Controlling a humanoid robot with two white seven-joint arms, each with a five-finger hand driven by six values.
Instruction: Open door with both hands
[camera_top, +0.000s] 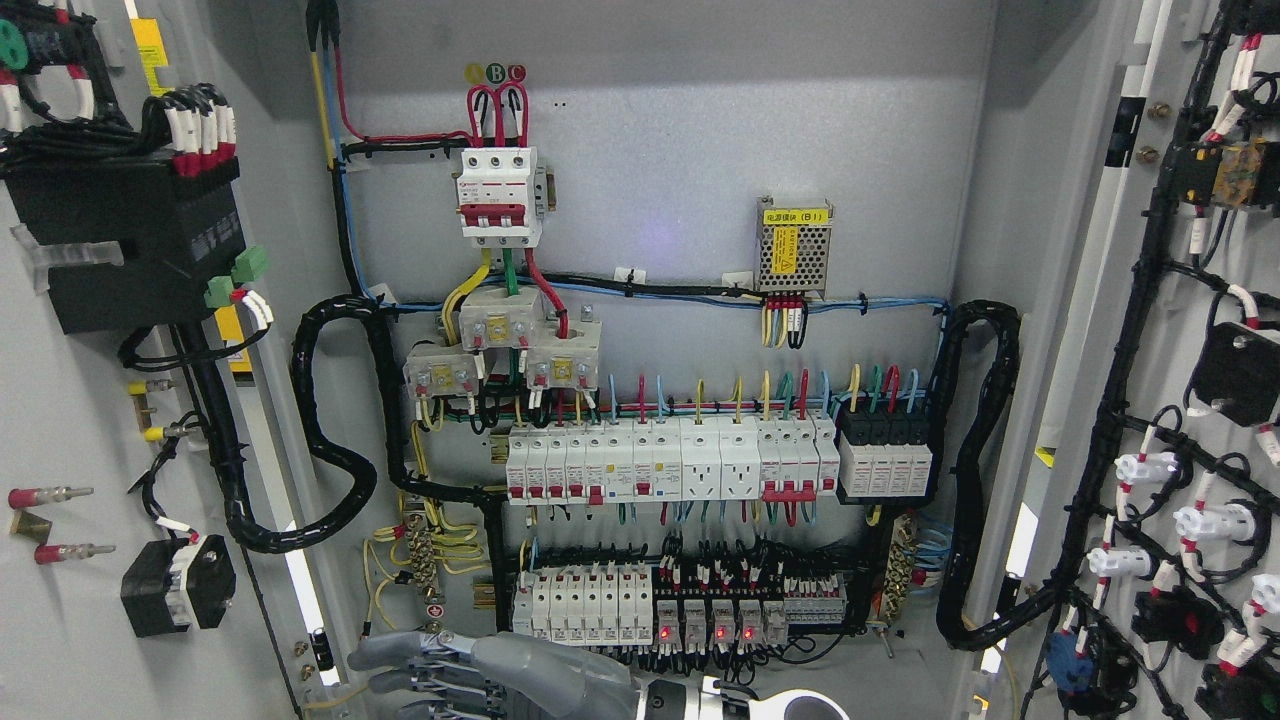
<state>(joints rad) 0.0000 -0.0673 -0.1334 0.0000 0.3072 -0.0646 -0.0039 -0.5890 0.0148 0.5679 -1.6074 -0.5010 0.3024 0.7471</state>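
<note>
right hand (470, 672) fingers (400, 655) loosely extended, empty | near left door (60, 400) edge | breakers (600, 465), cables (330, 420) behind

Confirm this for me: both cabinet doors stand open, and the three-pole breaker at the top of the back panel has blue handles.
Not quite. The head view shows the three-pole breaker with red handles, not blue. The rest holds: the left door and the right door both stand open.
</note>
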